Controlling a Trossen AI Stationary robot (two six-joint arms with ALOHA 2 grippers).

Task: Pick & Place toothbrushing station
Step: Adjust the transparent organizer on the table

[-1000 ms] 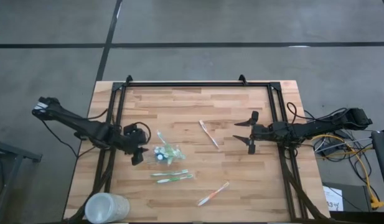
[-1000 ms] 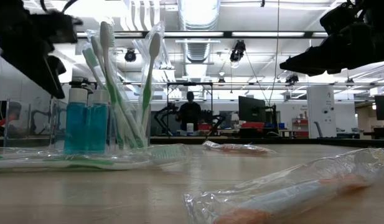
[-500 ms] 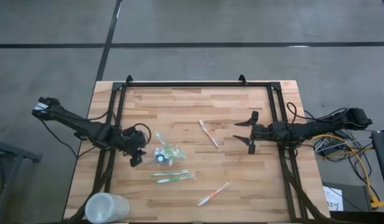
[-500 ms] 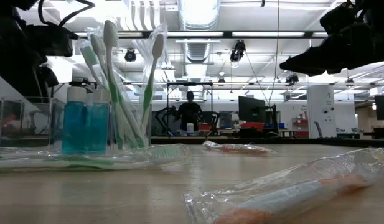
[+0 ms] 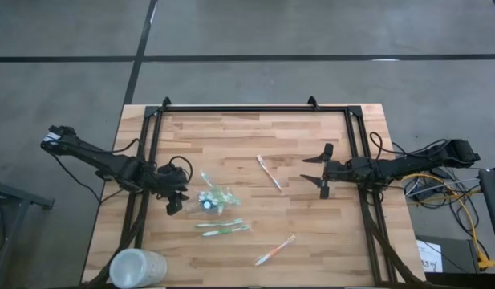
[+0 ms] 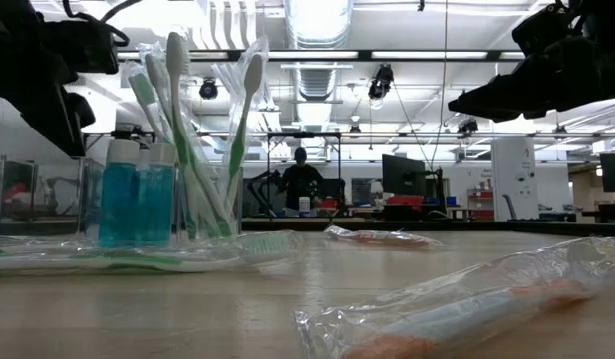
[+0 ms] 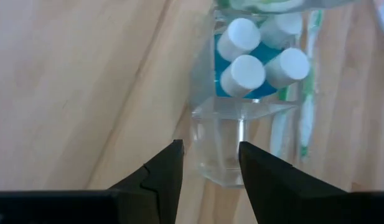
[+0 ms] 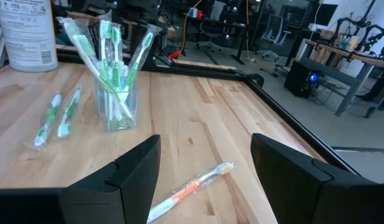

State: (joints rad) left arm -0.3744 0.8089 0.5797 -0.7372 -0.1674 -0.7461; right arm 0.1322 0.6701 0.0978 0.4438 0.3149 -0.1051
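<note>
Toothbrushing station (image 5: pixel 208 198) stands upright on the wooden table (image 5: pixel 255 144), left of centre. Clear, nearly colourless plastic holder with squared walls; white-capped blue tubes (image 7: pixel 254 65) packed in one side, wrapped green-and-white toothbrushes (image 6: pixel 202 130) fanning out above the rim. Left gripper (image 5: pixel 174 201) just beside the holder, fingers spread apart with nothing between them, a holder corner showing past the gap. Right gripper (image 5: pixel 321 171) hangs well apart over the right side, fingers splayed, empty. Loose wrapped brushes lie around: green pair (image 5: pixel 223 229), orange one (image 5: pixel 275 250), another (image 5: pixel 269 172) mid-table.
</note>
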